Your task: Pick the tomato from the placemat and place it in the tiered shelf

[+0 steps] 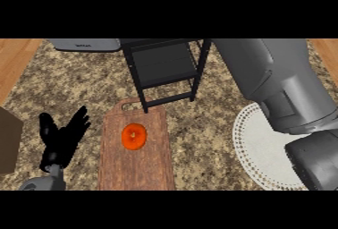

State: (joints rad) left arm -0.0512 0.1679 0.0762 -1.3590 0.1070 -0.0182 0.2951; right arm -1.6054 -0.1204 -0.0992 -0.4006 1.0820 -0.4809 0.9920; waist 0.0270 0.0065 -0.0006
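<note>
A red-orange tomato (134,136) lies on a wooden cutting board (137,165) in the middle of the counter, not on the placemat. The white round placemat (259,147) lies to the right, partly covered by my right forearm (290,89). That forearm crosses the view from the lower right up to the top edge, and its hand is hidden. The black tiered shelf (165,67) stands at the back centre, just behind the board's handle end. My left hand (63,136) rests open at the lower left, fingers up, apart from the board.
A grey appliance (82,44) sits at the back left beside the shelf. A brown box (8,143) stands at the left edge near my left hand. The speckled countertop (73,85) ends at wooden strips in both back corners.
</note>
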